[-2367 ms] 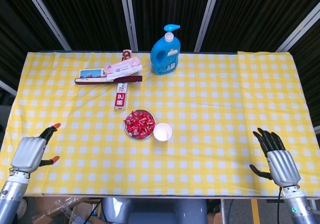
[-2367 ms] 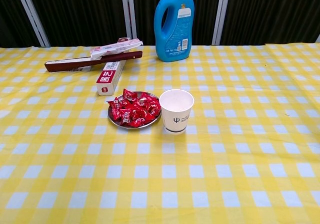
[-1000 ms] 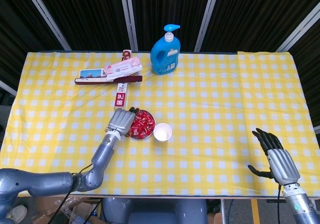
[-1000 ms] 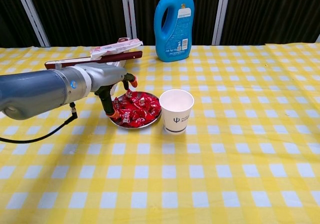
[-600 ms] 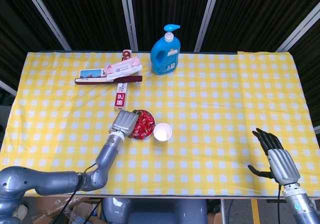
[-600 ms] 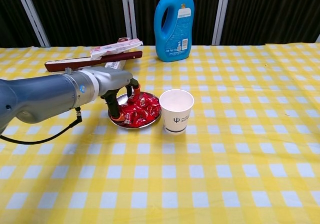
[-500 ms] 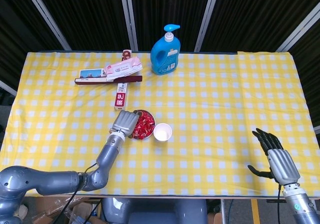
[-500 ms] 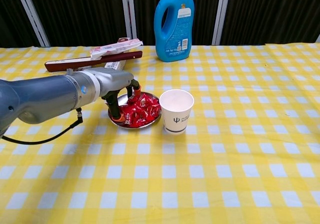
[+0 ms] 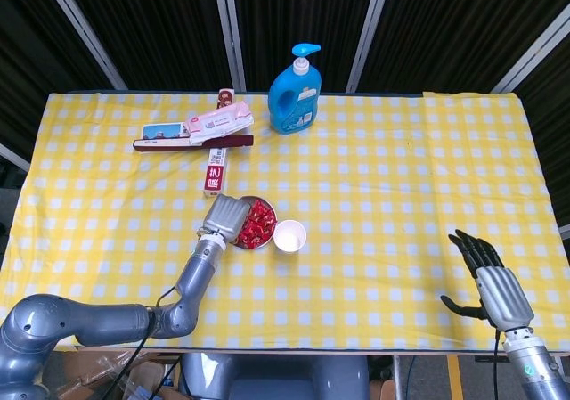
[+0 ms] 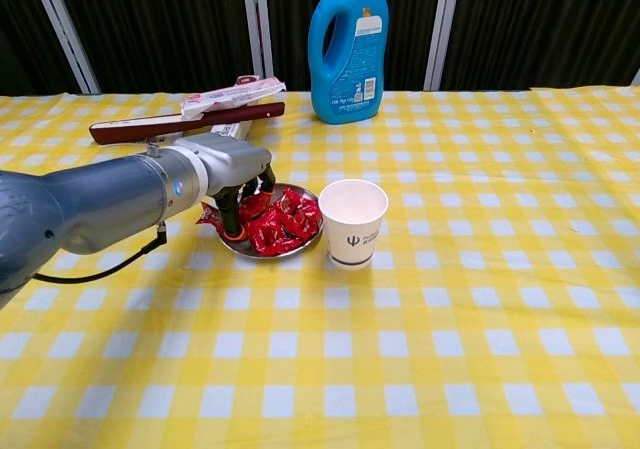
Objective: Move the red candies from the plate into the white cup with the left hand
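Red candies [image 9: 258, 223] [image 10: 285, 219] are heaped on a small metal plate [image 9: 264, 241] [image 10: 272, 254] near the table's middle. The white cup [image 9: 289, 236] [image 10: 352, 221] stands upright, touching the plate's right side. My left hand [image 9: 227, 215] [image 10: 232, 172] is over the plate's left half, back upward, fingers curled down into the heap and thumb tip [image 10: 232, 232] at the near rim, gripping candies between them. One candy [image 10: 208, 215] sticks out over the left rim. My right hand [image 9: 494, 280] hangs open at the near right edge, seen only in the head view.
A blue pump bottle [image 9: 295, 90] [image 10: 348, 49] stands at the back. Behind the plate lie a red-and-white box [image 9: 215, 170] [image 10: 220, 154], a wipes packet [image 9: 218, 122] and a long dark red case [image 9: 191, 142] [image 10: 180, 124].
The left hand came in from the near left edge to the plate, lowered, and curled its fingers into the candies; one candy was pushed out over the left rim. The right hand stayed still.
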